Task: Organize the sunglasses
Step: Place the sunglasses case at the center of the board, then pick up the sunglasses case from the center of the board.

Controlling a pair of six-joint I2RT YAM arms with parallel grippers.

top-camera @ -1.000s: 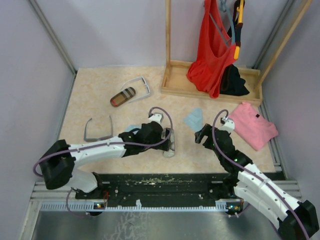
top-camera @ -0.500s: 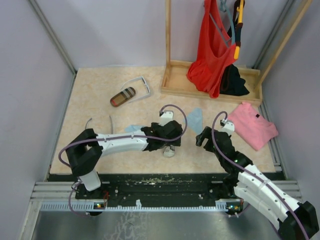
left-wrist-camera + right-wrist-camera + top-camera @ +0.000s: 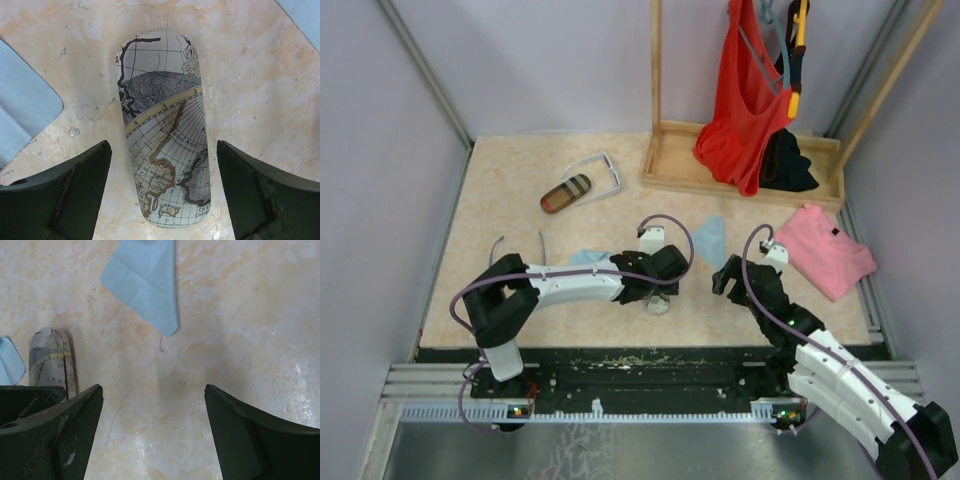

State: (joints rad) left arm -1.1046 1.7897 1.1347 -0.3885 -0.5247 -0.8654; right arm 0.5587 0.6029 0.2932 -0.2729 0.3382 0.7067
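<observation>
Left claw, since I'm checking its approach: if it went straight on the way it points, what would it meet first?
The left claw would likely meet the map-printed case, lying centred between its open jaws; nothing shows in between, depth unclear.

Robot test cell, lab-type. Marble-look table [image 3: 510,190] boxed in by plain pale walls [image 3: 380,200] and aluminium struts [image 3: 424,70]. Robot arms [image 3: 570,285] bolted to metal rail [image 3: 650,412] at near edge. Staged prop: wooden garment rack [image 3: 656,80], far right corner.

Case [image 3: 162,130] between left end effector's [image 3: 161,150] fingers [image 3: 75,190]
</observation>
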